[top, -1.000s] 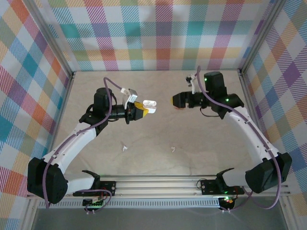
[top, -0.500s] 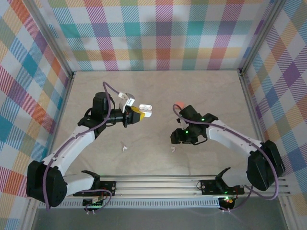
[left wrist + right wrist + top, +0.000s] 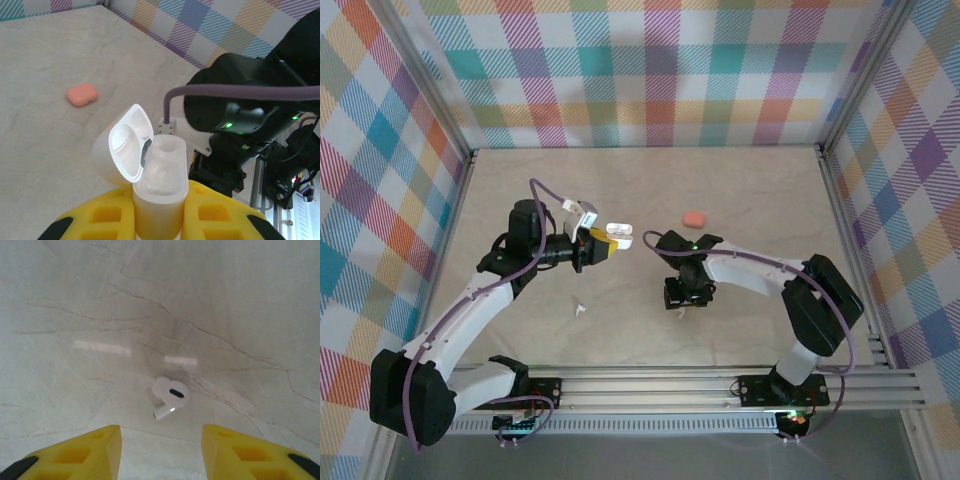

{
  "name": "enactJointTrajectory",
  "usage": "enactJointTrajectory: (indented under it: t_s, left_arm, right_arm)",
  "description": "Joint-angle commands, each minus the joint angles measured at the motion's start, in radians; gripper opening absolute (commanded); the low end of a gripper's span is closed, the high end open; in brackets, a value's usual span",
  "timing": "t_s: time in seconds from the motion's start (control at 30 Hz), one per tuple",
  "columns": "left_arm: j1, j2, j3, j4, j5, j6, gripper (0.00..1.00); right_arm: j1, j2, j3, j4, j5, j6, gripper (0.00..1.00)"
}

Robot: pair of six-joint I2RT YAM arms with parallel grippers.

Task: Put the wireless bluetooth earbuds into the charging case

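My left gripper [image 3: 160, 222] is shut on a white charging case [image 3: 161, 186] and holds it upright above the table with its lid [image 3: 125, 150] flipped open; the same case [image 3: 617, 235] shows from above at the left gripper [image 3: 598, 244]. A white earbud [image 3: 170, 397] lies on the table just ahead of my right gripper [image 3: 161, 452], whose yellow fingers [image 3: 82, 455] stand apart on either side with nothing between them. From above, the right gripper [image 3: 684, 300] points down over that earbud [image 3: 677, 312]. A second white earbud [image 3: 579, 308] lies to the left.
A salmon-pink closed case [image 3: 694, 218] lies on the table behind the right arm, and is also seen as the pink case [image 3: 81, 94] in the left wrist view. The right arm's black body [image 3: 250, 115] hangs close in front of the held case. Checkered walls enclose the table.
The right arm left the pink case on the table at the back and swung forward and down over the white earbud. The left arm with the white case shifted slightly.
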Motion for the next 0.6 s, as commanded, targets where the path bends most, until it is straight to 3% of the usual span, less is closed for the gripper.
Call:
enactJointTrajectory:
  t_s: [0.0, 0.57]
  left_arm:
    - [0.011, -0.027, -0.02, 0.004, 0.002, 0.018, 0.0]
    - [0.011, -0.025, -0.017, -0.011, 0.011, 0.057, 0.0]
  right_arm:
    - [0.008, 0.047, 0.034, -0.033, 0.003, 0.024, 0.44]
    - [0.008, 0.121, 0.078, -0.054, 0.012, 0.019, 0.43]
